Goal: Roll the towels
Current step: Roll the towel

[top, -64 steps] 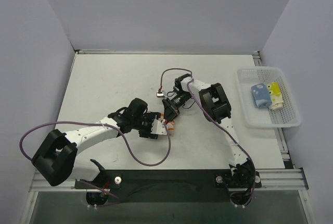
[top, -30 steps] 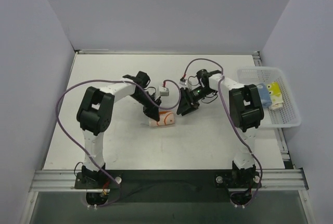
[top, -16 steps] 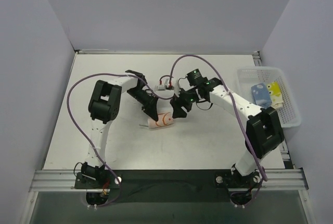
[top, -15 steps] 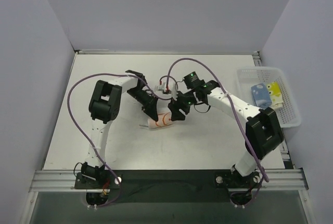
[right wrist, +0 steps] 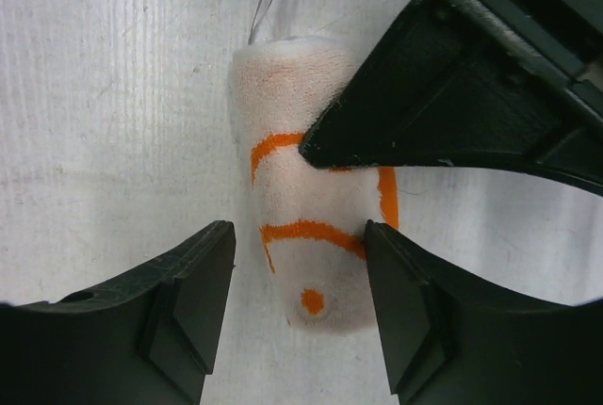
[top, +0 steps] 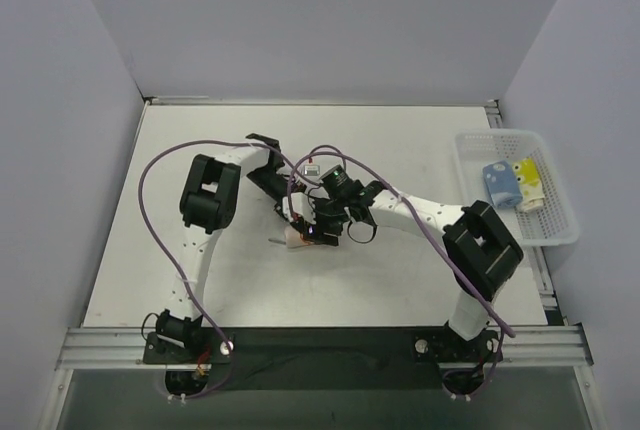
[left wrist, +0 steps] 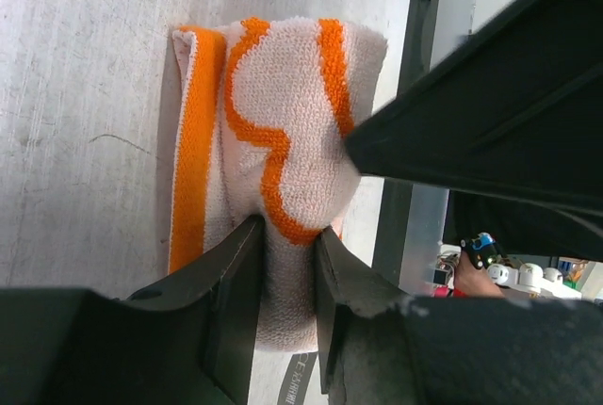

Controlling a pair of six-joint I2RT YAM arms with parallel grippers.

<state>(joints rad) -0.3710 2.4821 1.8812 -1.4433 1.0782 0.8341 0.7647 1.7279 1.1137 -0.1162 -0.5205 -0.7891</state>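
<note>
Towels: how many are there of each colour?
orange-and-white towel: 1
blue towel: 1
yellow towel: 1
Total: 3

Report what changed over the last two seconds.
The right gripper opened and now straddles the rolled orange towel, jaws open on either side. The left gripper stays at the roll, jaws pinched on it. The roll has turned about a quarter turn; the basket with the blue towel and yellow towel is unchanged.
</note>
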